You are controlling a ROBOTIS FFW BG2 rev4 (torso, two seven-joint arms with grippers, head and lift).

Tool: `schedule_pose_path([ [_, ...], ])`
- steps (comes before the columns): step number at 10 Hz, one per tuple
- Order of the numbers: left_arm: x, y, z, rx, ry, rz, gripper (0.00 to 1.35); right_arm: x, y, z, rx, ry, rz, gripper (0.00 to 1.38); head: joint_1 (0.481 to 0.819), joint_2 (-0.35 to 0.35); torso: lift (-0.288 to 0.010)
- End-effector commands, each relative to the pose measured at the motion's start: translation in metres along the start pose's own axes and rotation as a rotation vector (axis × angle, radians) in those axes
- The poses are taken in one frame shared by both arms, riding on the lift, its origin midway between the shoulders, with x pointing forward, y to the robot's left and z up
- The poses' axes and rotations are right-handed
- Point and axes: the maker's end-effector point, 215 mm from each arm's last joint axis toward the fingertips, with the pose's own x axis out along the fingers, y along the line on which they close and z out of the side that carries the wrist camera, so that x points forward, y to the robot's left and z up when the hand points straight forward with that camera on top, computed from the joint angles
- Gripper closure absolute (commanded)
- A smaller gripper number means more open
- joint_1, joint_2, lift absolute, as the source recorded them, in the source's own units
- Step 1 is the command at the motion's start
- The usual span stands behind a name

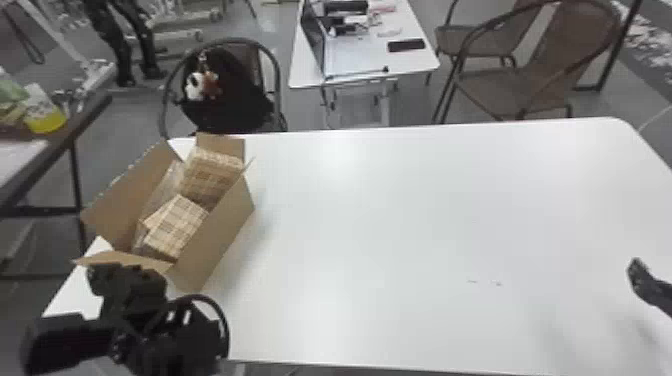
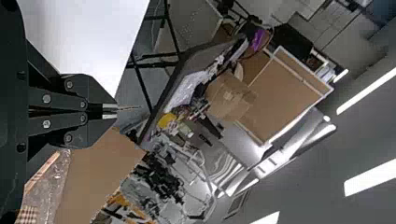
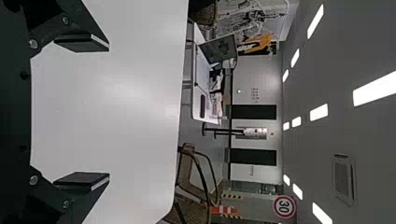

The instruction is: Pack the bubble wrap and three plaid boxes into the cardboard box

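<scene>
On the head view's clock face, the left gripper (image 2: 110,111) is clenched, empty, at eight o'clock, the right gripper (image 3: 109,112) spread and empty at four. At nine, the open cardboard box (image 1: 218,235) holds bubble wrap (image 1: 168,187), two plaid boxes (image 1: 176,227) and perhaps a third, so packing looks nearly finished; next, probably confirm the third, without readable labels to help. Farther off stands a printed round sign (image 3: 284,206).

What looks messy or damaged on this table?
Inside the cardboard box, a pale corner juts out beside the nearer plaid box, so the packing looks uneven. The white table has two faint marks, cause unclear. Nothing looks spilled.
</scene>
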Motion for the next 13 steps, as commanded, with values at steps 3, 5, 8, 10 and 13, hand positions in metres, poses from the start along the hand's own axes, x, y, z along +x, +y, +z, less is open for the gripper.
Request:
schedule_pose_path([
  [3,-0.005,0.013,0.021,-0.057,-0.095,0.015,1.06,0.000,0.003,-0.003,0.000,0.010,0.008,0.30,0.695,0.225,-0.148],
  [5,-0.025,-0.033,0.044,0.004,-0.182,-0.131,0.12,-0.002,0.004,-0.001,-0.007,0.008,0.008,0.30,0.695,0.214,-0.148],
  [8,-0.096,-0.136,0.075,0.193,-0.276,-0.490,0.09,-0.001,0.010,0.020,-0.033,-0.017,0.014,0.30,0.695,0.145,-0.148],
  [10,-0.143,-0.134,0.022,0.368,-0.099,-0.612,0.09,-0.003,0.024,0.037,-0.021,-0.051,0.022,0.30,0.695,0.075,-0.148],
  [13,-0.216,-0.047,-0.060,0.577,0.239,-0.615,0.09,-0.027,0.070,0.029,-0.002,0.003,0.088,0.30,0.695,0.003,-0.148],
])
